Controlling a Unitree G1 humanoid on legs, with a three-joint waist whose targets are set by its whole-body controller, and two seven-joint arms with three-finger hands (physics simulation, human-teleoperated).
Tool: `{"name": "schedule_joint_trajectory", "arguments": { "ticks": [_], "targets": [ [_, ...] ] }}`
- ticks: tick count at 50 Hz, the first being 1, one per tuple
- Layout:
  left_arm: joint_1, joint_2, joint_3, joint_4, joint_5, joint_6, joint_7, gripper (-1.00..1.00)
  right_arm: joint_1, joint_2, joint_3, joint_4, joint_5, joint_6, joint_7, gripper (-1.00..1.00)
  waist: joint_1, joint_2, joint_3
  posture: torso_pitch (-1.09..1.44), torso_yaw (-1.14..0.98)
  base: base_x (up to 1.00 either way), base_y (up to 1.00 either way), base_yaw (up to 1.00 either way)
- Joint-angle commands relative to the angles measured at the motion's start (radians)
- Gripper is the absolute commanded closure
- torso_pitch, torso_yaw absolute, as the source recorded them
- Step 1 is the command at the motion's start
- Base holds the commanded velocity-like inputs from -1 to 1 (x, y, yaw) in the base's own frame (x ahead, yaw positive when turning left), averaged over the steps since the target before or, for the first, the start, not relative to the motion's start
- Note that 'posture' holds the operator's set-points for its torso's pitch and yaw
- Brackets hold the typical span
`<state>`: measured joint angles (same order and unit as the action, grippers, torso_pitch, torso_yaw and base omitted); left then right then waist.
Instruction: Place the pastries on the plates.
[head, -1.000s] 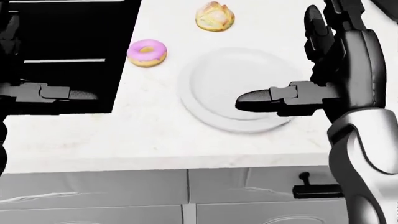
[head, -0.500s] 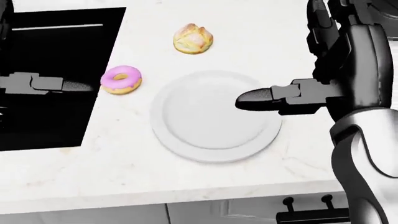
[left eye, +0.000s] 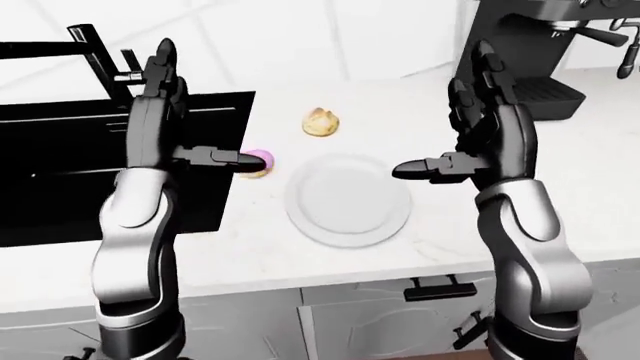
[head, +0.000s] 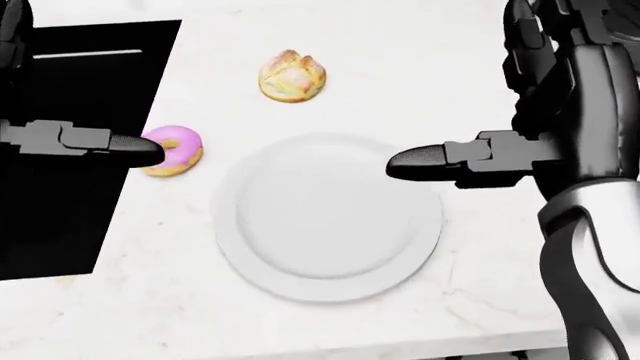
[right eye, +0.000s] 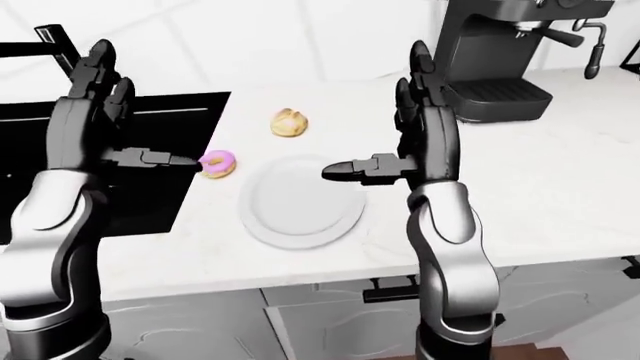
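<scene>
Just pink-iced donut (head: 172, 151) and golden bun-like pastry beside white plate (head: 328, 217)

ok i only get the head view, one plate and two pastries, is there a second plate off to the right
observer: none shows in the eye views. Right of the plate stands a coffee machine.
operator: and the black area on my left
observer: that is a sink, with a dark faucet at its top edge in the left-eye view.
operator: are the hands open, i only see one finger each
observer: yes. The left robot hand and right robot hand both have their other fingers pointing straight up, and neither holds anything.
</scene>
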<state>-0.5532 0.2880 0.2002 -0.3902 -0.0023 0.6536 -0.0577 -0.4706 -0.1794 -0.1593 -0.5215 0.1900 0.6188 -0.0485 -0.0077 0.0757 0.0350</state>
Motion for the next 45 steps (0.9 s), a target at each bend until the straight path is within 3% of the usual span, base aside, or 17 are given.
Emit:
{"name": "schedule_joint_trajectory", "arguments": {
  "ticks": [1,2,3,4,6,9,12,13,18,19,21,23,24,26,32,39,45],
  "targets": [
    [-0.024,0.011,0.013,-0.025,0.005,-0.017,0.004,-1.0,-0.018,-0.002,0.0,-0.023,0.004,-0.026,0.003,-1.0,-0.001,0.02,-0.02,0.0,0.0,0.1,0.0,0.0],
    [-0.024,0.012,0.013,-0.027,0.005,-0.015,0.004,-1.0,-0.019,-0.002,-0.001,-0.022,0.005,-0.026,0.004,-1.0,0.01,-0.019,-0.019,0.0,0.0,0.1,0.0,0.0],
    [-0.024,0.012,0.013,-0.028,0.006,-0.013,0.003,-1.0,-0.02,-0.003,0.0,-0.021,0.005,-0.026,0.004,-1.0,0.003,-0.003,-0.019,0.0,0.0,0.11,0.0,0.0],
    [-0.026,0.013,0.013,-0.029,0.006,-0.01,0.002,-1.0,-0.022,-0.003,0.0,-0.019,0.006,-0.028,0.004,-1.0,0.008,-0.007,-0.017,0.0,0.0,0.11,0.0,0.0],
    [-0.03,0.014,0.012,-0.025,0.007,-0.012,0.001,-1.0,-0.023,-0.003,0.0,-0.018,0.007,-0.027,0.003,-1.0,0.009,-0.022,-0.024,0.0,0.0,0.1,0.0,0.0],
    [-0.033,0.015,0.013,-0.02,0.007,-0.014,0.0,-1.0,-0.027,-0.007,0.0,-0.012,-0.002,-0.024,-0.005,-1.0,0.016,-0.054,-0.003,0.0,0.0,0.02,0.0,0.0],
    [-0.03,0.014,0.015,-0.024,0.005,-0.013,-0.001,-1.0,-0.026,-0.006,0.002,-0.017,-0.003,-0.019,-0.005,-1.0,0.03,-0.123,-0.012,0.0,0.0,0.0,0.0,0.0],
    [-0.029,0.015,0.016,-0.025,0.004,-0.014,-0.001,-1.0,-0.027,-0.006,0.001,-0.022,-0.001,-0.017,-0.004,-1.0,0.03,-0.097,-0.003,0.0,0.0,0.0,0.0,0.0],
    [-0.025,0.007,0.011,-0.013,0.004,-0.03,0.001,-1.0,-0.014,-0.004,0.0,-0.029,-0.002,-0.018,-0.001,-1.0,0.019,-0.079,-0.021,0.0,0.0,0.0,0.0,0.0],
    [-0.024,0.008,0.009,-0.011,0.006,-0.032,0.0,-1.0,-0.012,-0.003,0.0,-0.025,-0.004,-0.022,-0.001,-1.0,0.017,-0.075,-0.044,0.0,0.0,0.08,0.0,0.0],
    [-0.026,0.009,0.01,-0.011,0.007,-0.03,0.0,-1.0,-0.01,0.003,-0.003,-0.023,0.003,-0.025,-0.003,-1.0,0.012,-0.064,-0.023,0.0,0.0,0.1,0.0,0.0],
    [-0.031,0.01,0.008,-0.009,0.009,-0.028,-0.001,-1.0,-0.007,0.002,-0.005,-0.019,0.004,-0.03,-0.003,-1.0,0.009,-0.054,-0.02,0.0,0.0,0.11,0.0,0.0],
    [-0.04,0.012,0.007,-0.004,0.01,-0.026,-0.002,-1.0,-0.006,0.0,-0.005,-0.015,0.001,-0.03,-0.007,-1.0,0.006,-0.053,0.002,0.0,0.0,0.03,0.0,0.0],
    [-0.066,0.016,0.001,0.012,0.011,-0.024,-0.003,-1.0,0.001,-0.001,-0.004,-0.021,0.001,-0.036,-0.004,-1.0,0.004,-0.061,-0.027,0.0,0.0,0.0,0.0,0.0],
    [-0.136,0.025,-0.017,0.089,0.023,-0.029,-0.018,-1.0,0.006,-0.002,-0.009,-0.021,0.009,-0.046,-0.007,-1.0,0.008,-0.073,-0.032,0.0,0.0,0.0,0.0,0.0],
    [-0.383,0.052,-0.057,0.473,0.05,-0.184,-0.079,-1.0,0.006,-0.011,-0.019,-0.038,0.018,-0.026,-0.009,-1.0,0.016,-0.084,-0.026,0.0,0.0,0.0,0.0,0.0],
    [-0.676,0.043,-0.095,1.008,0.089,-0.458,-0.136,-1.0,0.003,-0.02,-0.031,-0.06,0.032,-0.006,-0.013,-1.0,0.021,-0.093,-0.027,0.0,0.0,0.0,0.0,0.0]
  ]
}}
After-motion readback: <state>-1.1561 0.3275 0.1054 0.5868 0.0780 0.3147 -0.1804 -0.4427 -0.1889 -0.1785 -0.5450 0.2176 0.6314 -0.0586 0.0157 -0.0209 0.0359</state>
